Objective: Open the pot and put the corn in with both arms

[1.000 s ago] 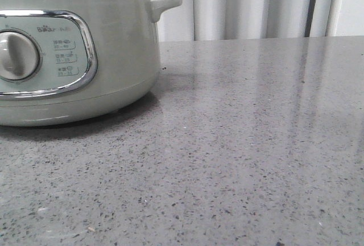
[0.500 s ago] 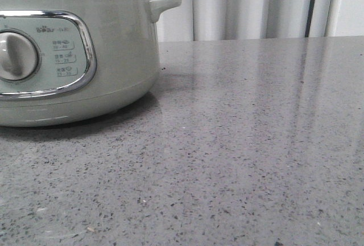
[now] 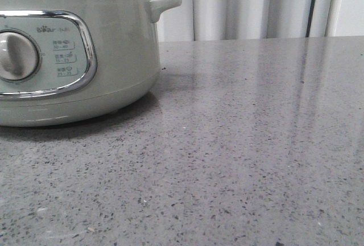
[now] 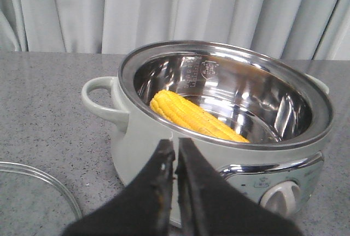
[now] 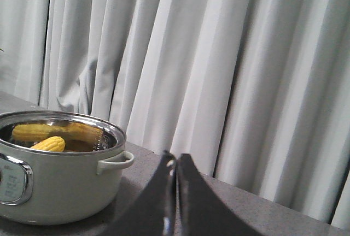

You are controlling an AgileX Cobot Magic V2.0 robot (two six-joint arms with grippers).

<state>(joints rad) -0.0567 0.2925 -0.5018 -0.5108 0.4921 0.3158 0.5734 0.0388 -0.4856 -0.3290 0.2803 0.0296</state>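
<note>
The pale grey-green pot stands at the left of the grey table, open, with no lid on it. Its chrome-framed panel and grey dial face the front camera. In the left wrist view the pot holds the yellow corn against its steel inner wall. The right wrist view shows the pot with the corn inside. My left gripper is shut and empty, near the pot's front wall. My right gripper is shut and empty, raised to the pot's right. Neither gripper shows in the front view.
The curved clear edge of a glass lid lies on the table beside the pot's side handle. White curtains hang behind the speckled grey table.
</note>
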